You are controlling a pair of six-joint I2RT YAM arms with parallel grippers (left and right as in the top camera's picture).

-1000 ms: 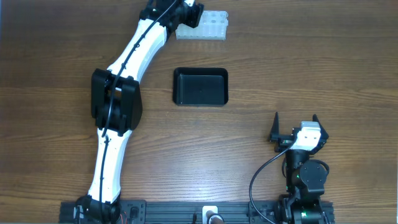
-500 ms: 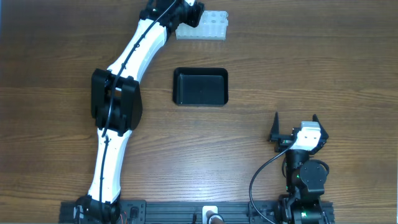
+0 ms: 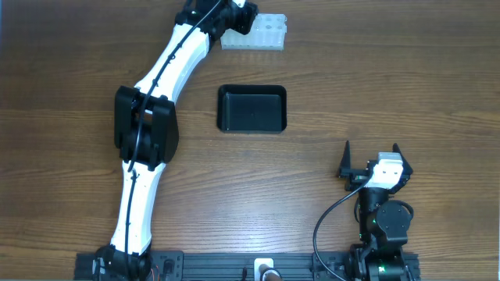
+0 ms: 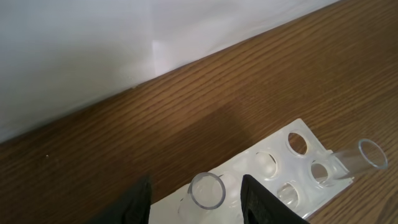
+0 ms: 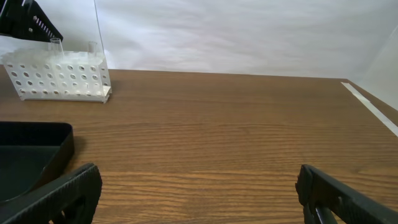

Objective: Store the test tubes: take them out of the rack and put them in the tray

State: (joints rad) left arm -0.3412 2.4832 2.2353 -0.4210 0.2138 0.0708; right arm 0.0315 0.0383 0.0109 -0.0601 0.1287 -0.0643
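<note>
The right gripper [image 3: 369, 160] sits close to its own base, low over the brown table [image 3: 406, 78]. Its two black fingers are spread wide apart, and there is nothing between them. In the right wrist view the two fingers [image 5: 62, 193] show at the two bottom corners, with bare wood in the middle.

A bit farther up the table is the black tray [image 3: 251, 109]. It lies flat near the middle of the table, and there is nothing inside it. It is well apart from the right gripper. In the right wrist view one corner of the tray [image 5: 25, 155] shows at the side.

Farthest away is the white rack [image 3: 262, 33], near the far edge of the table. It has rows of round holes. The long white left arm reaches all the way up to it, and the left gripper [image 3: 242, 16] is over the end of the rack nearer the left arm.

In the left wrist view the left gripper [image 4: 196, 180] has its fingers a little apart. A clear test tube [image 4: 207, 190] stands up in the rack [image 4: 292, 168] right between them. There is a small gap on each side of the tube's round top, so the fingers do not squeeze it there. A second test tube [image 4: 367, 155] stands at the other end of the rack.
</note>
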